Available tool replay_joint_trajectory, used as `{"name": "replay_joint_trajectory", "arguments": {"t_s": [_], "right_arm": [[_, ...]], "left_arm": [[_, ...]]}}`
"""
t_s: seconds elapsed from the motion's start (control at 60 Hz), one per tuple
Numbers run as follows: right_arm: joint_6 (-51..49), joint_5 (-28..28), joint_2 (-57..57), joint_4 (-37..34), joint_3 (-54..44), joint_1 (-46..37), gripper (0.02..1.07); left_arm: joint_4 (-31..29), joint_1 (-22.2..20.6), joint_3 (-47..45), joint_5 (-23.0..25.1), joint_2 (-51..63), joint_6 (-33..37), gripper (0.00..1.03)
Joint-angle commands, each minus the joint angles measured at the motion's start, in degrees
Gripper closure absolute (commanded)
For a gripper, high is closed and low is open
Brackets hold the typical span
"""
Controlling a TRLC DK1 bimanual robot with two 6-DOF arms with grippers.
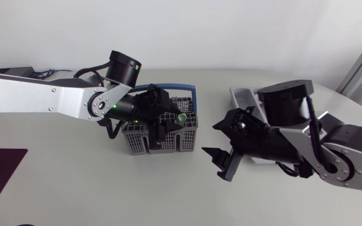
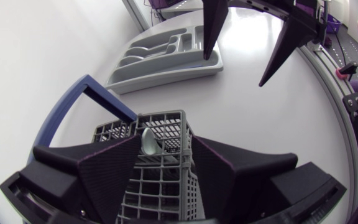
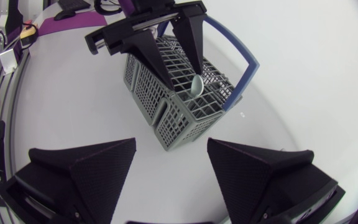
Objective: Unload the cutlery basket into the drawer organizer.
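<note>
White surface carries a grey cutlery basket (image 1: 140, 141) w/ a blue handle (image 1: 195, 97), plus a grey drawer organizer (image 2: 166, 53).

Left hand (image 1: 163, 122) is right over the basket, pointing down into it. Its fingers (image 2: 104, 168) are spread wide, tips at the grid top on either side of a compartment row. A spoon (image 2: 148, 142) stands bowl-up btwn those fingers, much nearer one tip. Can't tell if that tip touches it; the other finger is clear of it, so nothing is gripped. Basket sits directly under and ahead of the left hand, w/ the handle arching up beside it. Organizer lies well ahead of this hand, past the basket, w/ bare surface btwn them.

Right hand (image 1: 222, 164) hangs over bare surface btwn basket and organizer, fingers wide apart, holding nothing. Basket is ahead of it and apart from it, one corner turned toward it. Organizer is behind this hand, mostly hidden under the right arm (image 1: 332, 150) in the head view.
</note>
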Motion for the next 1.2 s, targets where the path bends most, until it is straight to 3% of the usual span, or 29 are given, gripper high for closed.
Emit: {"name": "replay_joint_trajectory", "arguments": {"t_s": [0.0, 0.417, 0.567, 0.767, 1.183], "right_arm": [[-0.83, -0.19, -2.07, 0.60, -2.28, -0.36, 0.24], [-3.11, -2.83, -9.71, -0.37, -6.50, -2.91, 0.24], [-3.55, -3.44, -12.61, -0.72, -8.09, -3.09, 0.24], [-4.08, -4.32, -13.93, -0.90, -9.49, -3.18, 0.24], [-4.78, -5.55, -13.76, -0.54, -10.28, -4.93, 0.24]], "left_arm": [[2.19, -1.59, -2.15, -2.50, -1.24, -2.15, 0.30], [1.75, -6.78, 2.07, -12.96, 0.26, -3.55, 0.31], [-0.71, -7.13, 3.56, -15.51, 0.26, -3.38, 0.42], [-1.94, -8.45, 5.06, -23.33, 0.26, -4.78, 0.43], [-21.72, -11.96, 18.15, -30.10, 1.93, -21.92, 0.39]]}}
